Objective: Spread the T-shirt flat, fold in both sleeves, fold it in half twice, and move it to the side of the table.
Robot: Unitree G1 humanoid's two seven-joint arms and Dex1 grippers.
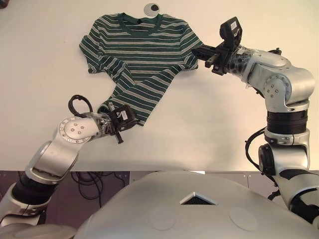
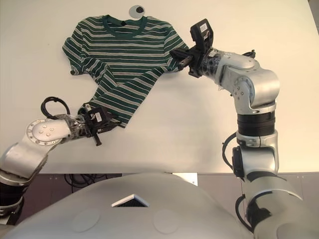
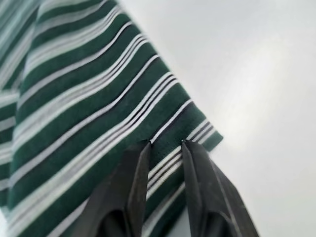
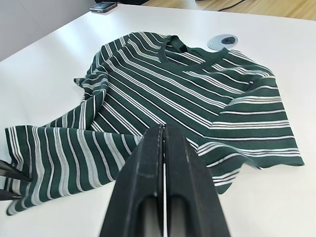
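Down at about 8 o'clock on the broad white counter (image 1: 209, 124), the left claw (image 3: 165, 145) sits over the near hem corner of the dark green T-shirt with thin white stripes (image 1: 142, 50). Its two dark fingers (image 3: 133, 173) are parted by a narrow gap, and the striped cloth runs unbroken beneath that gap, so the claw is spread a little rather than pinching the fabric. From there the T-shirt stretches up toward 12 o'clock, lying skewed. Its collar is at the far edge of the counter, its body slants down toward 7 o'clock, and the lower part is twisted and narrowed instead of flat. The sleeve on the 9 o'clock side is rumpled. Just beyond the collar, at 12 o'clock, a small round grey-and-white cable port (image 1: 151, 7) is set into the counter. At about 1 o'clock the right claw (image 4: 163, 127) is at the edge of the other sleeve, which lies fairly flat. Its fingers (image 4: 143, 163) are pressed together with no cloth visible between them. A small dark flat object (image 4: 102, 6) lies on the counter's far edge.
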